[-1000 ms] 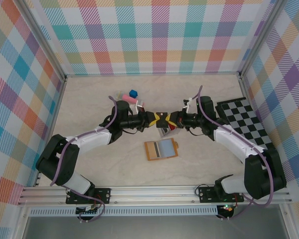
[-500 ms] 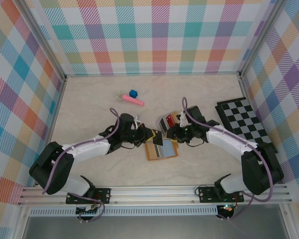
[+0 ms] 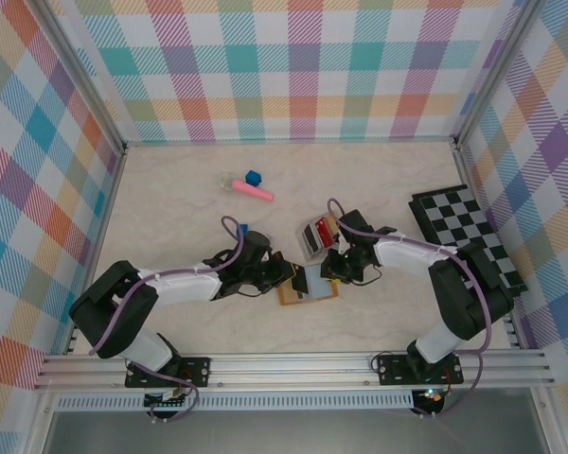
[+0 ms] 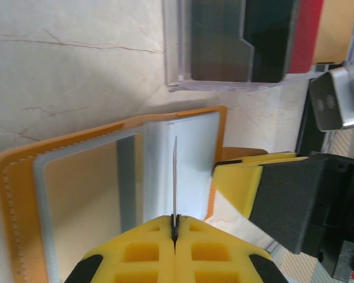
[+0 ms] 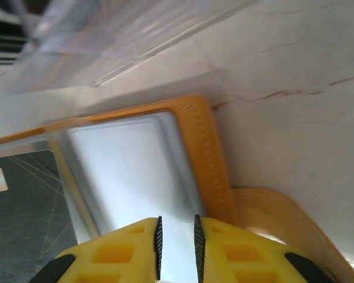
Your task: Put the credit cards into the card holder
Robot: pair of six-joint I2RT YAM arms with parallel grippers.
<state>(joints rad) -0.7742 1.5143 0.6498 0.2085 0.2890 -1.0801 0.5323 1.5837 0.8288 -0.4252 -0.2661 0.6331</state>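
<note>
Narrowly parted jaws above the card holder [image 5: 207, 150], dark card [image 5: 23, 206] beside.

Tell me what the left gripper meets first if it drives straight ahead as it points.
Probably the card holder: the left gripper, shut on an edge-on card, points at its pale inner sleeve. Depth is unclear.

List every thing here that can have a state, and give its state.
Card holder: lying open.
Grey card: pinched by the left gripper, over the holder.
Left gripper: shut on the grey card.
Right gripper: slightly open, empty.
Clear box: holds more cards.
</note>
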